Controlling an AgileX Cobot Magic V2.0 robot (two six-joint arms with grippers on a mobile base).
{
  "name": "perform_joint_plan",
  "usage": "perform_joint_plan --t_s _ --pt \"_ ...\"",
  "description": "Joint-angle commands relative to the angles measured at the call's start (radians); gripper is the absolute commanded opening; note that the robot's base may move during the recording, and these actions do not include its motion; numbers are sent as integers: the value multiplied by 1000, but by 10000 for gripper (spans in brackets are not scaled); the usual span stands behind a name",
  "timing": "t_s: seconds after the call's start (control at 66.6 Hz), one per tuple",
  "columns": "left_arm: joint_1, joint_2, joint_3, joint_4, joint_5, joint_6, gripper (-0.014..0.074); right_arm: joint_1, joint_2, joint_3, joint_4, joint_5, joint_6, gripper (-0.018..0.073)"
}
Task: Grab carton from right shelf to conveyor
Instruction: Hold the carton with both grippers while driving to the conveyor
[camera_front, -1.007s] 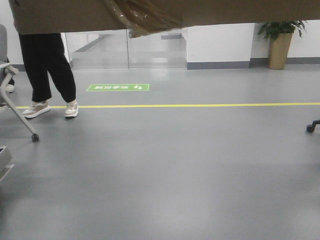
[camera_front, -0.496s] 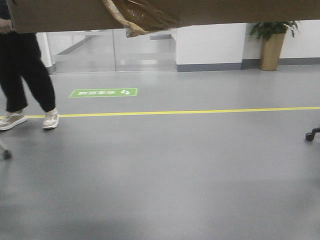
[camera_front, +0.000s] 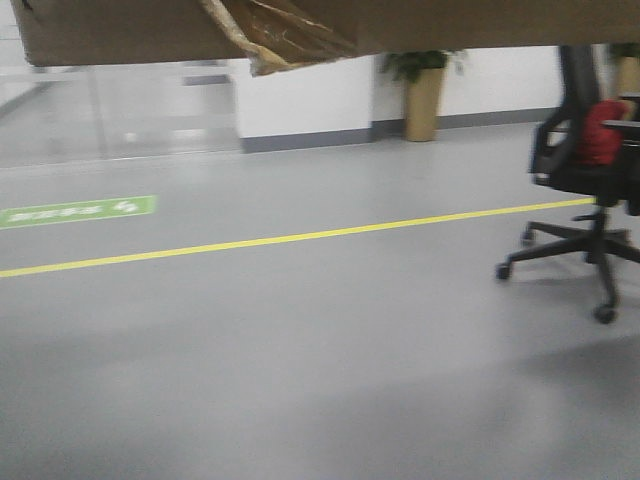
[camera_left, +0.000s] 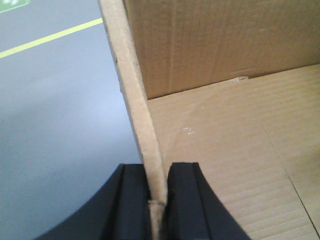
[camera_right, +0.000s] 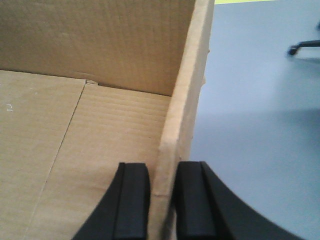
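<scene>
Swinging over open floor, the carton hangs clear of the ground, pinched at both ends. On its left wall the left gripper is clamped on the cardboard edge, one black finger inside the box and one outside. Beneath the carton's left end lies a green floor sign. Half a second ago it sat nearer the middle of the front view, beside a passer-by in black trousers who is now out of frame. The wad of tape dangles from the carton's underside as before. A yellow floor line runs below the carton and now slants where it lay level. The potted plant has slid leftward to stand beyond the carton's middle, and an office chair, barely in view a moment ago, has come in below its right end. On the right wall the right gripper is closed on the edge likewise. The leftward sweep suggests the robot is turning right with its load. Neither shelf nor conveyor is in sight, so delivery looks some way off.
</scene>
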Motion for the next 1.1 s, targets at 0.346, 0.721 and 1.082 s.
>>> perform_joint_plan --t_s 0.346,0.721,1.082 --pt "-18 -8 -3 -56 -34 7 -16 6 -6 -1 21 -75 16 -69" --pt "-18 -8 -3 12 -34 7 -16 6 -6 -1 21 -75 16 -69" --pt "-18 -8 -3 29 -34 7 -16 6 -6 -1 21 -75 16 -69"
